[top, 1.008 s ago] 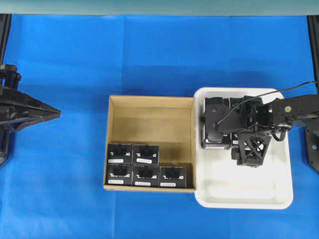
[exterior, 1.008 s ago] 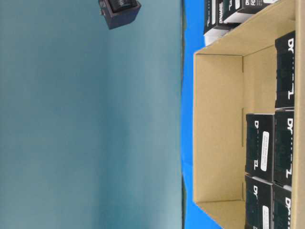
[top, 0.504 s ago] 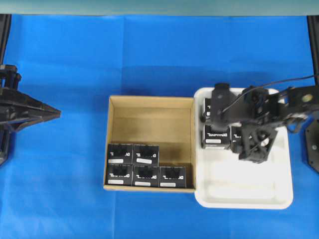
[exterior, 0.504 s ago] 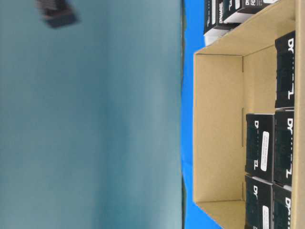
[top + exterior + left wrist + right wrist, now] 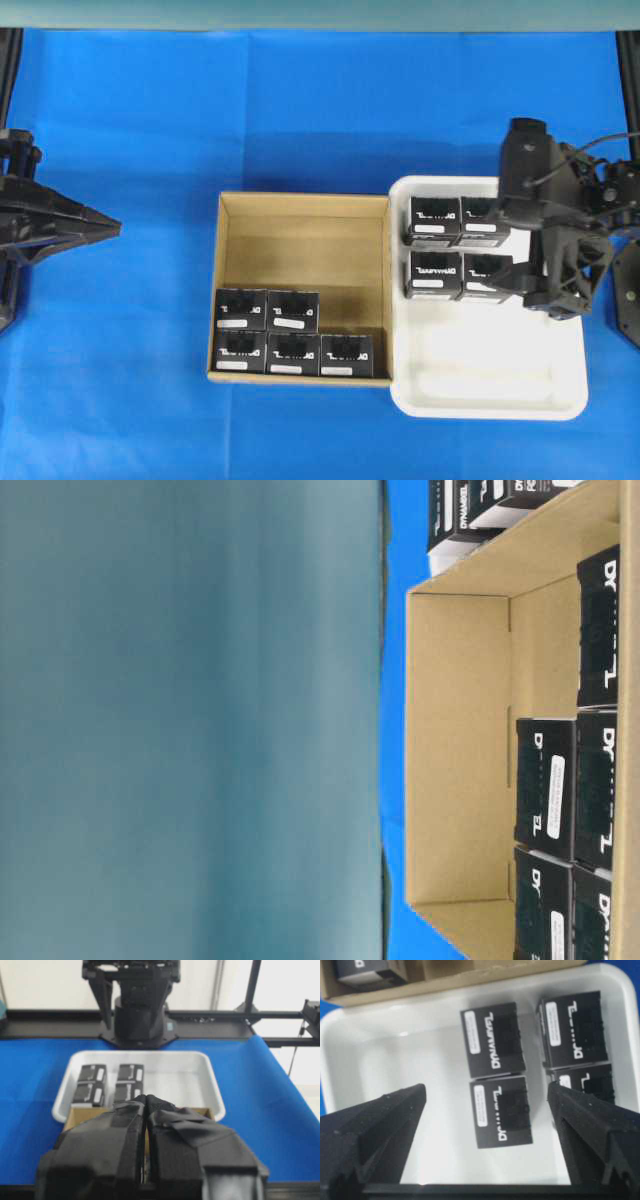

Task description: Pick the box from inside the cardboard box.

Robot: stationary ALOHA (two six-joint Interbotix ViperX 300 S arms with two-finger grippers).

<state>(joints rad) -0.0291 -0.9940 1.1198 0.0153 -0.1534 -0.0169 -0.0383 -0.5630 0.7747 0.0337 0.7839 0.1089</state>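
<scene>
The tan cardboard box (image 5: 300, 245) sits mid-table, and several small black boxes (image 5: 293, 310) with white labels fill its near part. It also shows in the table-level view (image 5: 460, 780) with boxes (image 5: 545, 785). My right gripper (image 5: 510, 245) hangs open and empty above the white tray. In the right wrist view the right gripper (image 5: 486, 1089) has its fingers wide apart, with a box (image 5: 502, 1110) lying in the tray below it. My left gripper (image 5: 118, 228) is shut and empty at the far left, and also shows in the left wrist view (image 5: 146, 1097).
A white plastic tray (image 5: 490, 380) stands against the carton's right wall. Several black boxes (image 5: 434, 275) lie in its far half and its near half is bare. Blue cloth covers the table. The carton's far half is bare cardboard.
My right gripper has risen and drawn back to the right, uncovering the boxes in the tray, and has left the table-level view. The left arm has not moved.
</scene>
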